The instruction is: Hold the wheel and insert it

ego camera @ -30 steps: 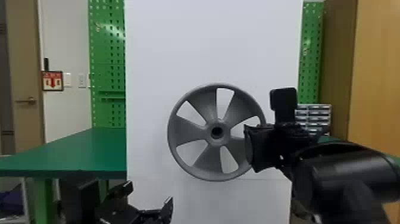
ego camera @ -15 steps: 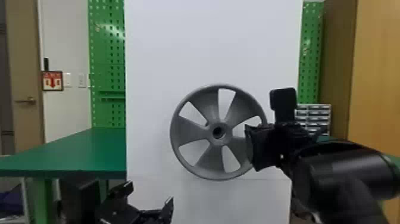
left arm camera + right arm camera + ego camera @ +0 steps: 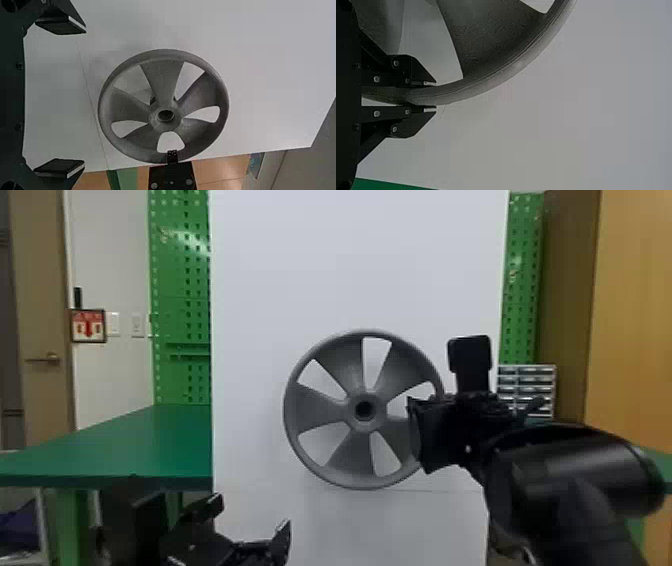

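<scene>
In the head view, see the wheel (image 3: pixel 320 405) whole and upright in front of a white panel (image 3: pixel 350 265), open hub turned towards the robot. At its right side, see it held up by the right gripper (image 3: pixel 431 432), without a plain look at the grip there. Find that grip in the right wrist view instead: clenched on the rim, with one finger of the right gripper (image 3: pixel 435 97) to each side of it and a long stretch of rim curving away past the tips.

Low and to the near left in the head view, find the left gripper (image 3: pixel 251 512), released and well apart from the wheel. In the left wrist view, see both fingers of the left gripper (image 3: pixel 83 97) spread wide, with the wheel out beyond them. Also catch there, through the lowest gap between spokes, a small dark piece (image 3: pixel 152 99) by the rim. Cannot tell from this of any contact between that piece and the wheel.

Farther off in the head view, see a green table (image 3: pixel 150 445) on the left, and on the right small drawers (image 3: pixel 535 376) beside a brown cabinet (image 3: pixel 635 315).
</scene>
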Controlling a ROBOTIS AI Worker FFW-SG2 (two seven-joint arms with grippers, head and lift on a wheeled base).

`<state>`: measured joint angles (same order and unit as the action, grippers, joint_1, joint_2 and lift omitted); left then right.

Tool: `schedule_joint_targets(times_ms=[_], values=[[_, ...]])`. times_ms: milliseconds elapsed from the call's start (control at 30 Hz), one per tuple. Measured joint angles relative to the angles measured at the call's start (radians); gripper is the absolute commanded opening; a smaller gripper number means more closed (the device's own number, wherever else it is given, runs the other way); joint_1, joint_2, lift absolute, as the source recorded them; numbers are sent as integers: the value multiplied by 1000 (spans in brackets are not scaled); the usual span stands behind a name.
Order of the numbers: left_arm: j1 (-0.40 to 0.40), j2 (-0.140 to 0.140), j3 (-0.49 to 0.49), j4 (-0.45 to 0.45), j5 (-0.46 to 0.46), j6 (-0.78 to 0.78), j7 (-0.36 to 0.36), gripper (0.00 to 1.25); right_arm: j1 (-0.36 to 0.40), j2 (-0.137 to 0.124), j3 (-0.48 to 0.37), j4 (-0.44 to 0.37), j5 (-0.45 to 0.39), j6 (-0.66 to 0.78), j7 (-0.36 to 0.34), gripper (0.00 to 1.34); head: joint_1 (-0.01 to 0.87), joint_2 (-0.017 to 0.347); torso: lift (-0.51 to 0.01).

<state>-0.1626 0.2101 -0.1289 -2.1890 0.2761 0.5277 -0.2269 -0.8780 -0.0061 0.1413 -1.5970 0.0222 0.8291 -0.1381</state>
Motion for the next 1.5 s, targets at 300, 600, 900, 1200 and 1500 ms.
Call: schedule_joint_targets(times_ms=[300,600,900,1200,1500], values=[[-1,0,0,0,0,0,0,1147,-14,-1,-7,28,8,-3,0,135,97,15,-442],[-2,1,-1,0,0,0,0,1147,-24,-1,-6,70,19,-21,0,135,97,15,-442],[-2,1,-1,0,0,0,0,1147,-31,-1,14,81,31,-33,0,135,97,15,-442],[0,2,1,0,3,0,0,1147,-36,6,28,72,67,-33,0,135,97,15,-442],[-3,2,-1,0,3,-2,0,1147,-40,0,17,80,97,-50,0,135,97,15,-442]])
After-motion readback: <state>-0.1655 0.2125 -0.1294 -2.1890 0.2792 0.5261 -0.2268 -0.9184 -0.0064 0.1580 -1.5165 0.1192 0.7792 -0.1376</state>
